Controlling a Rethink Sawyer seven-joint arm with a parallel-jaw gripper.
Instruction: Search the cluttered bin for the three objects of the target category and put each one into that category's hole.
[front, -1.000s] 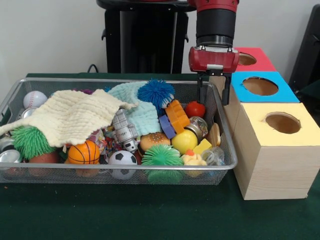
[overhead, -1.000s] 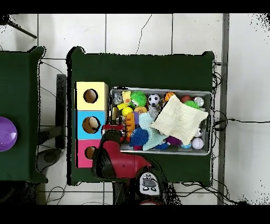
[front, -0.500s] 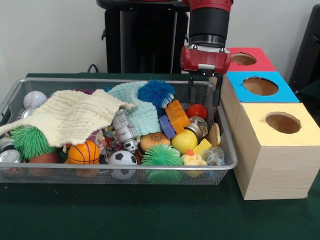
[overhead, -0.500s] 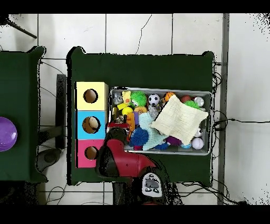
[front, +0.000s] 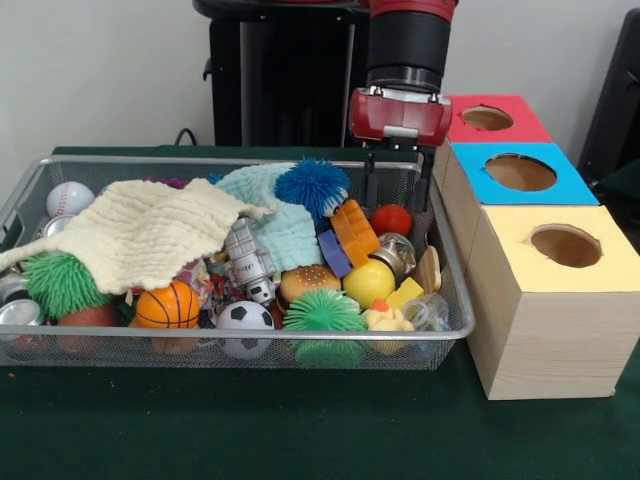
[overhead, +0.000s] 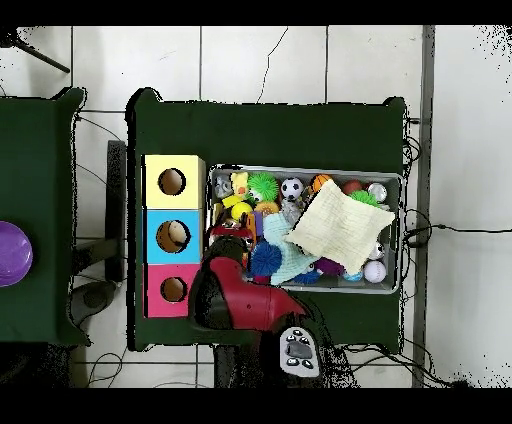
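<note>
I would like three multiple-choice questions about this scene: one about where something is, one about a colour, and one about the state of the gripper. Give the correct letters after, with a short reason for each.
1. Where is the gripper?
A. Above the yellow box
B. Over the far right part of the bin, above the red ball
C. Over the cream cloth

2. What colour is the top of the middle box?
A. Blue
B. Green
C. White

3. What is the state of the gripper?
A. Shut on a ball
B. Shut on the cloth
C. Open and empty

Answers:
1 B, the front view shows it hanging just above the red ball, inside the bin's right end.
2 A, the box between the red box and the yellow box has a blue top.
3 C, its two fingers stand apart with nothing between them.
</note>
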